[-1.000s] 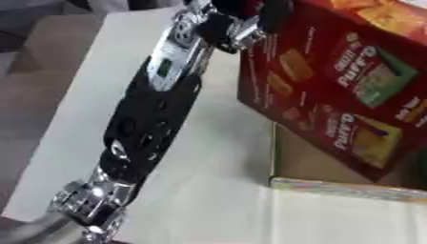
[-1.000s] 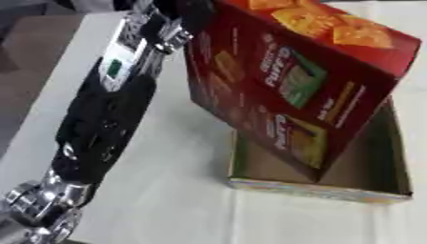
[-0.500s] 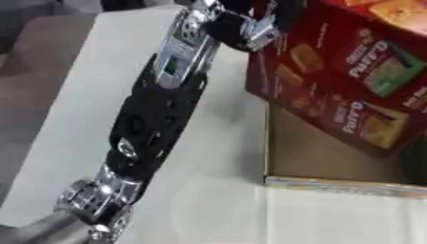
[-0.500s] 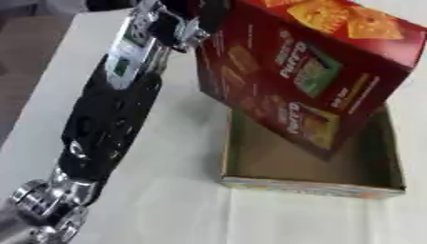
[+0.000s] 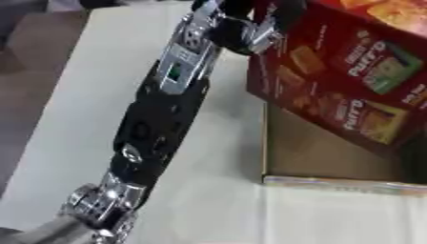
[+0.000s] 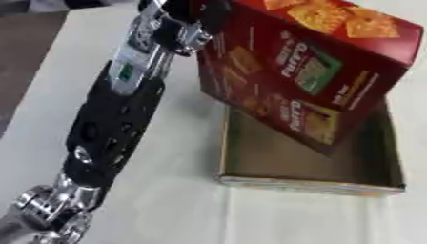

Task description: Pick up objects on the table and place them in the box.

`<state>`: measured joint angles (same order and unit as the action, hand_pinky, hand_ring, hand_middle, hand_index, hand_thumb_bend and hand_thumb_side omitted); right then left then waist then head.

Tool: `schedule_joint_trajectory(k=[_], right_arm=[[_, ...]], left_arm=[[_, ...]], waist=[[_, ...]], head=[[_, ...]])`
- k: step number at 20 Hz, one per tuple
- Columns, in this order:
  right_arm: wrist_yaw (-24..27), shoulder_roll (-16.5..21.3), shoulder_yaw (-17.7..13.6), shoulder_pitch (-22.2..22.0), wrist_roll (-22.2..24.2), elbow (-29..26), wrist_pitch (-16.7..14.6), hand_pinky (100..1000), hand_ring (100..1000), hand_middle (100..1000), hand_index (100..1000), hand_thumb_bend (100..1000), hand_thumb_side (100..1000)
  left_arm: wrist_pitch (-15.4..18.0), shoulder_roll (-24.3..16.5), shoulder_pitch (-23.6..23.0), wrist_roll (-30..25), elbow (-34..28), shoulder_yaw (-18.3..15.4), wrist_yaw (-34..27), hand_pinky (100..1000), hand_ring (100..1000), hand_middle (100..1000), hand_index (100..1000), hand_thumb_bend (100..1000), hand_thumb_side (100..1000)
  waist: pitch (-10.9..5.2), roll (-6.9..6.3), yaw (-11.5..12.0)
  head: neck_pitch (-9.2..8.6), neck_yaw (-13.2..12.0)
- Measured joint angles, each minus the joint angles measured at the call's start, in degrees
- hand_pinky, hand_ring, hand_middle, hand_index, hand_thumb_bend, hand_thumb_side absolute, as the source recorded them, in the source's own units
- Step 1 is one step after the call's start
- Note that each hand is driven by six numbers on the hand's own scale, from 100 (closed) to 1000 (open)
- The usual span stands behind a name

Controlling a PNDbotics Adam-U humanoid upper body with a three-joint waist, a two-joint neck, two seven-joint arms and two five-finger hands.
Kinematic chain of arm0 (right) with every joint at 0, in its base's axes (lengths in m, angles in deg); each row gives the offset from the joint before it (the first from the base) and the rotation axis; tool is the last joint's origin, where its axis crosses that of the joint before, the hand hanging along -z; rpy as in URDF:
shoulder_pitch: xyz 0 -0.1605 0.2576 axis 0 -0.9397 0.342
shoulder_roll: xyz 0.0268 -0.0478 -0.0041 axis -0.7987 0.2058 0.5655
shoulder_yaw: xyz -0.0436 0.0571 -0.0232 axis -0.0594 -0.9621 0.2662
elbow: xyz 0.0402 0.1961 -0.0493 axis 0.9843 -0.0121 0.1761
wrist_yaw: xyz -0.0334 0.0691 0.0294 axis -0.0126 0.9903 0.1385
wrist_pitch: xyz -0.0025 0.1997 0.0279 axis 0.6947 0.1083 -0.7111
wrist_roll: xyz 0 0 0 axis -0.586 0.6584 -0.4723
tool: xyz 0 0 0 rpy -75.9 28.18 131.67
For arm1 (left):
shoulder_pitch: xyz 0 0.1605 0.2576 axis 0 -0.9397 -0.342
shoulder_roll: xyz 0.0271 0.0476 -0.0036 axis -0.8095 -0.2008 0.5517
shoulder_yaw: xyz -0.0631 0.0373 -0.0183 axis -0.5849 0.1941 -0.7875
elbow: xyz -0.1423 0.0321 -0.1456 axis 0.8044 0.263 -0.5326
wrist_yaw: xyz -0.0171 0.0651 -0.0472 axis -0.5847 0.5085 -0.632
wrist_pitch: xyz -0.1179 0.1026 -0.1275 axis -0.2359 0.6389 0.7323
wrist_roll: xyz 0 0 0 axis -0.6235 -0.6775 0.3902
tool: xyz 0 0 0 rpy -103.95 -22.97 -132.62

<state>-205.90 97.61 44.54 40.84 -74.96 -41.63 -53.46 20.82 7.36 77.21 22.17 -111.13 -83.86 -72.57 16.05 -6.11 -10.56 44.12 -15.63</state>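
The cracker box (image 6: 300,71) is red, and there is just one of it. It has pictures of orange crackers on its top and small pictures of snacks on its long side. It is tilted, with its low edge hanging in the air above the cardboard box (image 6: 367,183), and its high end sticking up and out over the far wall. All of it is above the rim.

There is one cardboard box, open at the top. It is brown inside and sits on the desk (image 6: 175,200). The near wall has a pale, colourful strip along it. Part of the brown floor of the box shows bare in front of the cracker box.

One arm (image 5: 158,124) shows. It is the robot's left arm, black with silver joints and one little green light on it. It runs from the near left corner up across the pale desk to the far top of the picture. There the left hand (image 6: 188,21) is at the upper left end of the cracker box, touching it. The hand is dark and partly cut off by the top edge, so I cannot tell if its fingers are curled round the box or straight.

The other hand does not show at all.
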Motion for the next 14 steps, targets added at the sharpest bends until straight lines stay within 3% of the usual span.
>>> schedule_joint_trajectory(k=[3, 5, 6, 7, 8, 9, 10, 11, 12, 13, 14], right_arm=[[0.00, 0.00, 0.04, 0.25, 0.12, -0.15, -0.29, 344, 539, 661, 771, 100, 1000], [0.00, 0.00, 0.05, 0.29, 0.26, -0.32, -0.48, 345, 540, 661, 771, 100, 1000], [0.00, 0.00, 0.07, 0.29, 0.33, -0.32, -0.58, 345, 540, 661, 771, 100, 1000], [0.00, 0.00, 0.08, 0.35, 0.40, -0.33, -0.72, 345, 540, 661, 771, 100, 1000], [0.00, -0.01, 0.09, 0.49, 0.44, -0.33, -0.81, 345, 540, 661, 771, 100, 1000], [0.00, -0.02, 0.11, 0.59, 0.49, -0.34, -0.89, 345, 540, 661, 771, 100, 1000], [0.00, -0.03, 0.16, 0.68, 0.55, -0.34, -0.95, 345, 540, 661, 771, 100, 1000], [0.00, -0.09, 0.21, 0.70, 0.61, -0.35, -1.01, 345, 540, 661, 771, 100, 1000], [0.00, -0.17, 0.27, 0.70, 0.63, -0.35, -1.05, 345, 540, 661, 771, 100, 1000], [0.00, -0.18, 0.36, 0.72, 0.63, -0.36, -1.09, 345, 540, 661, 771, 100, 1000], [0.00, -0.18, 0.38, 0.73, 0.62, -0.36, -1.13, 345, 541, 662, 771, 100, 1000]], left_arm=[[-0.94, 1.11, -0.97, -0.94, -0.33, 0.45, -0.26, 105, 452, 509, 547, 100, 548], [-1.62, 1.47, -1.01, -1.62, -0.34, 1.23, -0.35, 149, 497, 560, 564, 100, 542], [-1.92, 1.57, -0.97, -1.92, -0.34, 1.65, -0.32, 222, 554, 614, 614, 100, 545], [-2.20, 1.65, -0.85, -2.20, -0.29, 2.05, -0.22, 222, 554, 614, 614, 100, 545], [-2.43, 1.66, -0.64, -2.43, -0.20, 2.45, -0.05, 340, 657, 710, 720, 100, 601], [-2.61, 1.66, -0.31, -2.61, 0.08, 2.83, 0.25, 363, 675, 725, 740, 100, 594], [-2.77, 1.70, -0.05, -2.77, 0.38, 3.19, 0.48, 443, 738, 777, 801, 100, 664], [-2.90, 1.72, 0.11, -2.91, 0.74, 3.46, 0.71, 455, 746, 784, 810, 100, 671], [-3.00, 1.75, 0.13, -3.00, 1.04, 3.72, 0.87, 572, 829, 868, 897, 100, 731], [-3.14, 1.80, 0.15, -3.14, 1.30, 3.99, 1.06, 593, 852, 895, 914, 100, 739], [-3.26, 1.98, 0.18, -3.26, 1.55, 4.23, 1.26, 691, 954, 997, 959, 100, 759]], waist=[[0.12, -0.20, -0.35], [0.13, -0.32, -0.71], [0.13, -0.37, -0.84], [0.13, -0.39, -0.90], [0.13, -0.41, -0.94], [0.13, -0.41, -0.94], [0.13, -0.41, -0.96], [0.13, -0.42, -0.97], [0.13, -0.42, -1.01], [0.13, -0.42, -1.12], [0.13, -0.42, -1.26]], head=[[0.00, 0.01], [0.00, 0.01], [0.00, 0.01], [0.00, 0.01], [0.00, 0.01], [0.00, 0.01], [0.00, 0.01], [0.00, 0.02], [0.00, 0.02], [0.00, 0.02], [0.00, 0.02]])
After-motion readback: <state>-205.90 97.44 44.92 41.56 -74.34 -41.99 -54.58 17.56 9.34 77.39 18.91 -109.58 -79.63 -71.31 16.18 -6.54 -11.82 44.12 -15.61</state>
